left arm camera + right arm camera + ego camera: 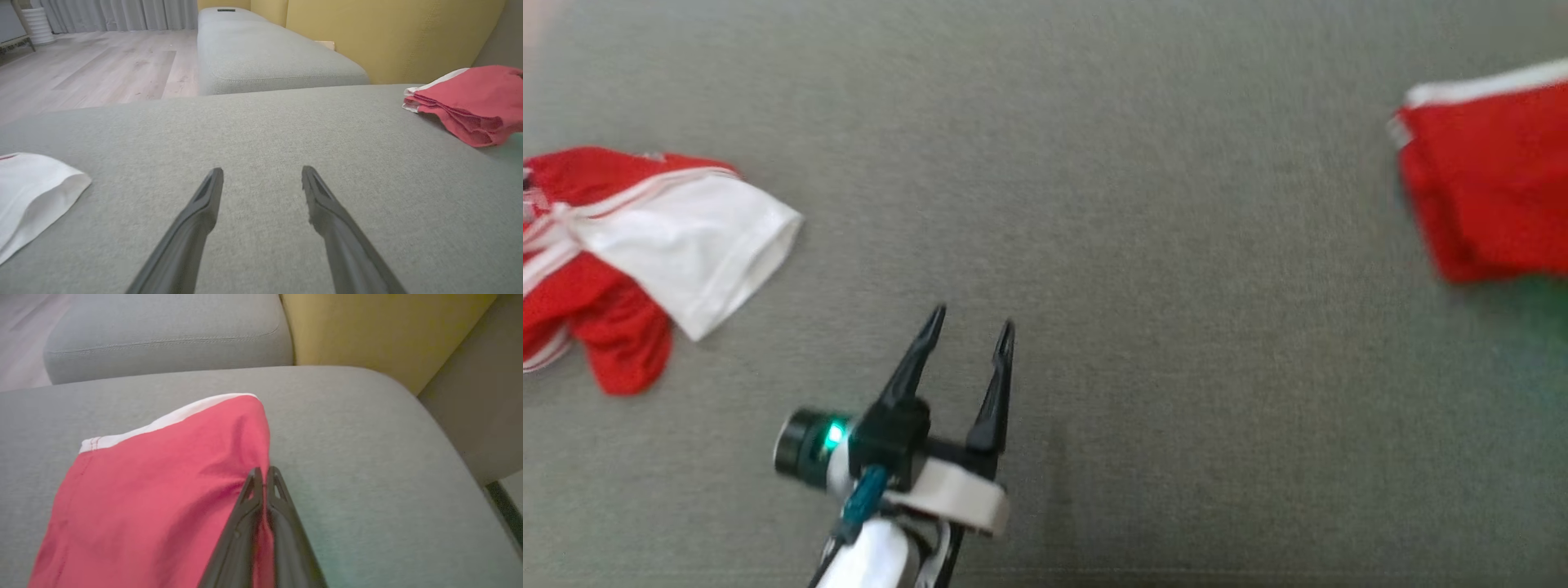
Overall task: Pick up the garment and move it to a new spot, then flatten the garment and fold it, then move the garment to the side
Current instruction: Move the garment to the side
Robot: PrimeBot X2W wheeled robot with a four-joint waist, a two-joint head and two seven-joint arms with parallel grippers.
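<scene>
Right end effector (264, 470) tight on red garment (163, 490), white hem (171, 418) farthest; left end effector (262, 173) wide-open, empty.

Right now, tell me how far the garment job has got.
Done: the red garment lies folded in layers on the grey cushion. In hand: the right gripper is shut on its edge, apparently to shift it aside. Left: setting it down and letting go. The left gripper hangs open; a crumpled red-and-white garment lies untouched.
</scene>
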